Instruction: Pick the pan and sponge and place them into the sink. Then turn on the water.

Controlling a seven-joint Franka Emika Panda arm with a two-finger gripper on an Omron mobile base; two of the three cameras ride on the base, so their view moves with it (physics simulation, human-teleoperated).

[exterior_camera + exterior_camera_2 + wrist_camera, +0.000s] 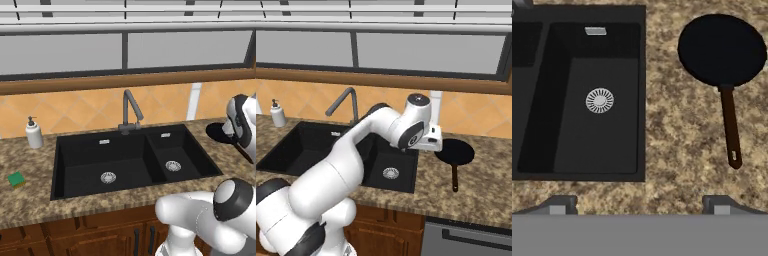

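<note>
The black pan (722,50) lies on the speckled counter to the right of the sink, its brown handle (731,131) pointing toward the counter's front edge. It also shows as the pan (456,150) and, partly behind my arm, the pan (216,132). My gripper (639,206) hangs open and empty above the counter strip between the small basin (599,120) and the pan. The green sponge (16,179) rests on the counter left of the black double sink (60,150). No water runs from the grey faucet (131,107).
A white soap dispenser (33,133) stands at the back left of the counter. A tiled wall and a window sill run behind the sink. Wooden cabinet fronts (100,230) sit below the counter edge.
</note>
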